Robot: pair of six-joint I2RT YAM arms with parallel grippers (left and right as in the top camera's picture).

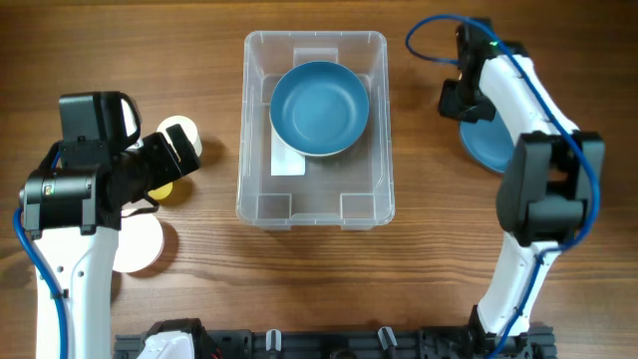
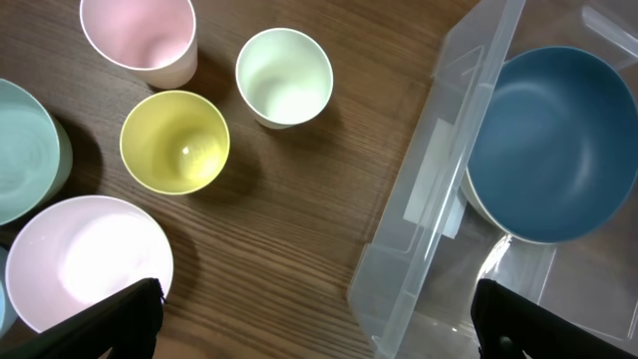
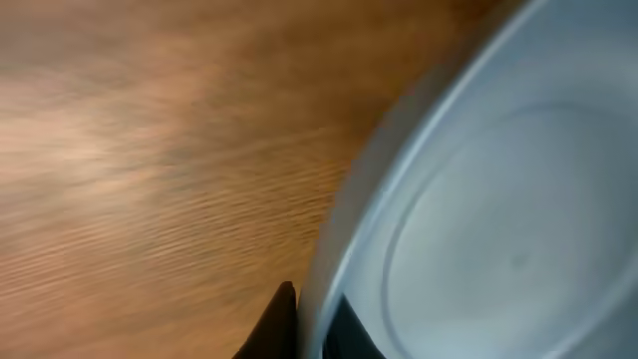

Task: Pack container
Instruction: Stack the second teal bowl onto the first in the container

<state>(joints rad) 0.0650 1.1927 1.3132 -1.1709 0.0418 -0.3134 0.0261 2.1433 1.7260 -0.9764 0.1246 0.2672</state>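
Note:
The clear container [image 1: 242, 150] stands at the table's middle with a dark blue bowl [image 1: 319, 108] inside its far half; both also show in the left wrist view, the container [image 2: 439, 170] and the bowl [image 2: 553, 140]. My right gripper [image 1: 461, 100] is to the container's right, shut on the rim of a second blue bowl [image 1: 488, 145]; in the right wrist view the fingers [image 3: 311, 319] pinch that rim [image 3: 498, 199]. My left gripper [image 2: 319, 314] is open and empty, hovering over the table left of the container [image 1: 184, 150].
Left of the container stand a yellow cup [image 2: 174, 142], a pale green cup [image 2: 284, 77], a pink cup [image 2: 140, 35], a pink bowl [image 2: 85, 259] and a teal bowl [image 2: 20, 150]. A black rail runs along the table's front edge [image 1: 329, 344].

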